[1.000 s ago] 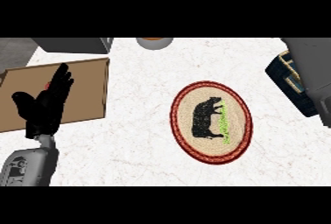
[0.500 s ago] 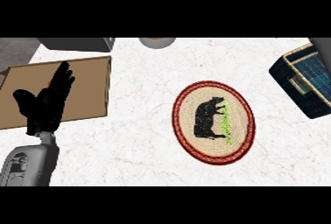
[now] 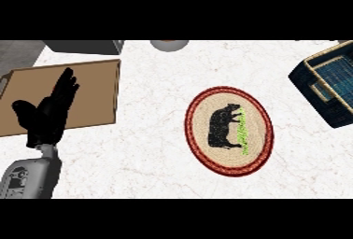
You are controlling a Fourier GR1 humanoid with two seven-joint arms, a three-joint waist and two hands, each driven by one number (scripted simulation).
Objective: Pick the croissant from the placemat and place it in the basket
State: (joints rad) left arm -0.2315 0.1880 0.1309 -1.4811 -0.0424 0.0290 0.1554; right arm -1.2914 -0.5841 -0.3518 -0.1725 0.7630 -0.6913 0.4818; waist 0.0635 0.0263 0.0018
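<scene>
The left hand (image 3: 48, 114) rests open near the left edge of the counter (image 3: 151, 158), fingers straight and upward, holding nothing, partly over a brown board (image 3: 93, 88). The oval placemat (image 3: 258, 135), showing 1 black animal figure, lies mid-counter. The dark blue basket (image 3: 314, 88) sits at the right edge. Where the croissant is, I cannot tell.

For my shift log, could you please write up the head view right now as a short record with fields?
placemat: oval, red-rimmed, black animal figure, right of centre
croissant: none visible on the placemat
basket: dark blue, at right edge, partly cut off
brown board: upper left of the counter
left robot hand: open, fingers up, overlapping the board in view
right robot hand: not in view
</scene>
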